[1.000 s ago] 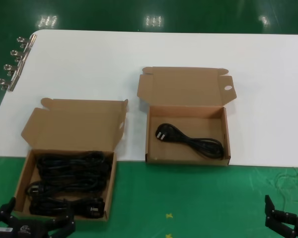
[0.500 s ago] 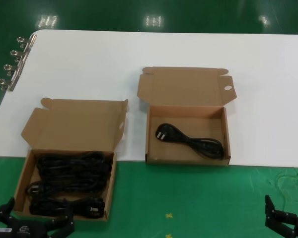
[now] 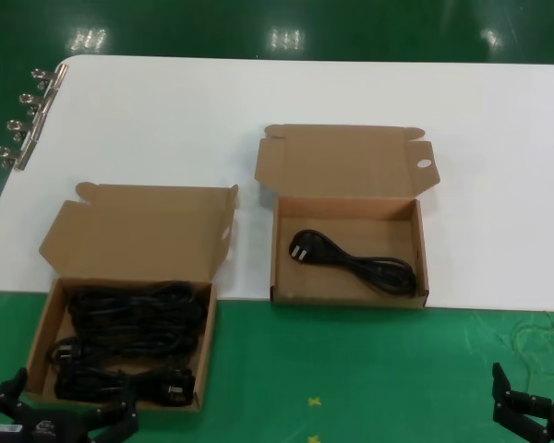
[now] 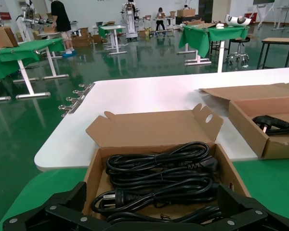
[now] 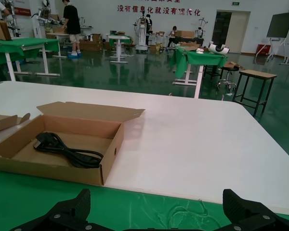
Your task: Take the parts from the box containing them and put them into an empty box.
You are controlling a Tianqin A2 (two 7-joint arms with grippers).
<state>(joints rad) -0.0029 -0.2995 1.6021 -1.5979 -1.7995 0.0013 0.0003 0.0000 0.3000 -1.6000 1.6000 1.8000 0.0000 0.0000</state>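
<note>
Power cords (image 3: 129, 341), black and bundled with chunky plugs, fill a shallow brown cardboard box (image 3: 39, 346) at about eight o'clock in the head view. That full box sits on a green cloth (image 3: 351, 369) covering the near edge of the counter (image 3: 258, 101), its hinged lid flap (image 3: 138, 231) standing open and leaning back over the white surface. In the left wrist view the cords (image 4: 159, 175) lie in stacked loops inside the box (image 4: 94, 166), reaching nearly from wall to wall.

Toward four o'clock from the middle of the head view is a second brown box (image 3: 423, 258), also open, with a small oval hole (image 3: 424, 164) in the right corner tab of its lid. One cord (image 3: 355, 261) already lies in it, plug toward the far left corner, cable trailing to the near right. The right wrist view shows the same box (image 5: 111, 149) and its single cord (image 5: 67, 150). The two boxes stand apart, with bare counter and cloth between them.

The left gripper (image 3: 60, 420) sits low at seven o'clock, just in front of the full box, fingers spread wide and holding nothing. The right gripper (image 3: 535, 411) waits at five o'clock, over the cloth and well clear of both boxes, fingers likewise apart.

A row of metal binder clips (image 3: 23, 120) lines the counter's far left edge, at ten o'clock.
</note>
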